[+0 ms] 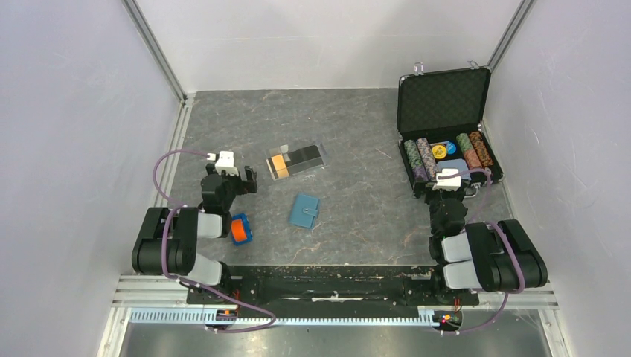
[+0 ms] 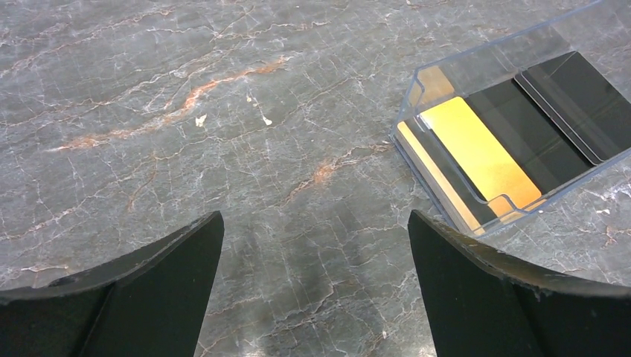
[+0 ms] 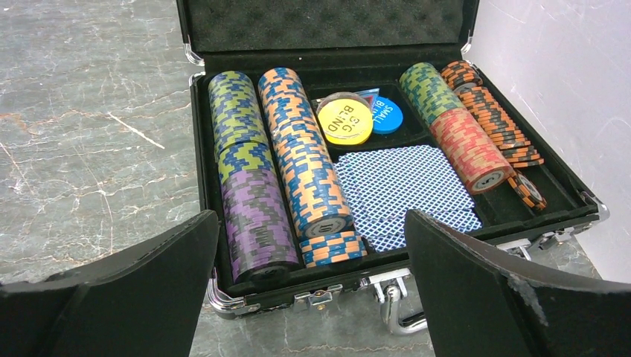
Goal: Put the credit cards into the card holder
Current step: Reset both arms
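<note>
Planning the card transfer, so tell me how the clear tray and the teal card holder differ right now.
The clear tray is see-through; the card holder is opaque teal. The tray is open-topped with the credit cards in it; the card holder looks folded shut, with no card showing. The tray is the longer one and lies farther from the arms than the card holder. Both lie flat on the table, with nothing touching them.

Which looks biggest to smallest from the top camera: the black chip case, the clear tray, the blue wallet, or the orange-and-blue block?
1. black chip case, lid open, biggest by far
2. clear tray
3. blue wallet
4. orange-and-blue block, only a little smaller than the wallet
</note>
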Controlling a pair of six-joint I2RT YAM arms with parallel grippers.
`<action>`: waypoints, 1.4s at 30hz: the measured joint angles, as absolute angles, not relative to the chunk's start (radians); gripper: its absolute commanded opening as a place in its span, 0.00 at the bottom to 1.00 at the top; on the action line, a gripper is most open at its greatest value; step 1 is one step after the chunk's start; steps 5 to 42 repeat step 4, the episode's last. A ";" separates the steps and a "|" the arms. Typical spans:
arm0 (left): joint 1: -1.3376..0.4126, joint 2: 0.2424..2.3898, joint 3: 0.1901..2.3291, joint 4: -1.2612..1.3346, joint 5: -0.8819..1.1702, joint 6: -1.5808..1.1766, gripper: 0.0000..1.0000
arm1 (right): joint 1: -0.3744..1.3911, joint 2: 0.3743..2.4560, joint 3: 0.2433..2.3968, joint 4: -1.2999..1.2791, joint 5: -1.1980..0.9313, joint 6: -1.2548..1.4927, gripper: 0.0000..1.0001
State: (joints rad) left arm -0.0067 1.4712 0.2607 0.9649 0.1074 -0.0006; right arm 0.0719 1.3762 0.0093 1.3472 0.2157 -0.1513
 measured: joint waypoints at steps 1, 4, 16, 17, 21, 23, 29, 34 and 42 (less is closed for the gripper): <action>-0.007 1.471 0.261 0.966 0.107 -0.001 1.00 | 0.072 1.376 0.009 1.347 0.215 -0.151 0.98; -0.007 1.471 0.261 0.969 0.107 -0.001 1.00 | 0.072 1.376 0.009 1.348 0.215 -0.151 0.98; -0.007 1.471 0.261 0.969 0.107 -0.001 1.00 | 0.072 1.376 0.009 1.348 0.215 -0.151 0.98; -0.007 1.471 0.261 0.969 0.107 -0.001 1.00 | 0.072 1.376 0.009 1.348 0.215 -0.151 0.98; -0.007 1.471 0.261 0.969 0.107 -0.001 1.00 | 0.072 1.376 0.009 1.348 0.215 -0.151 0.98; -0.007 1.471 0.261 0.969 0.107 -0.001 1.00 | 0.072 1.376 0.009 1.348 0.215 -0.151 0.98; -0.007 1.471 0.261 0.969 0.107 -0.001 1.00 | 0.072 1.376 0.009 1.348 0.215 -0.151 0.98; -0.007 1.471 0.261 0.969 0.107 -0.001 1.00 | 0.072 1.376 0.009 1.348 0.215 -0.151 0.98; -0.007 1.471 0.261 0.969 0.107 -0.001 1.00 | 0.072 1.376 0.009 1.348 0.215 -0.151 0.98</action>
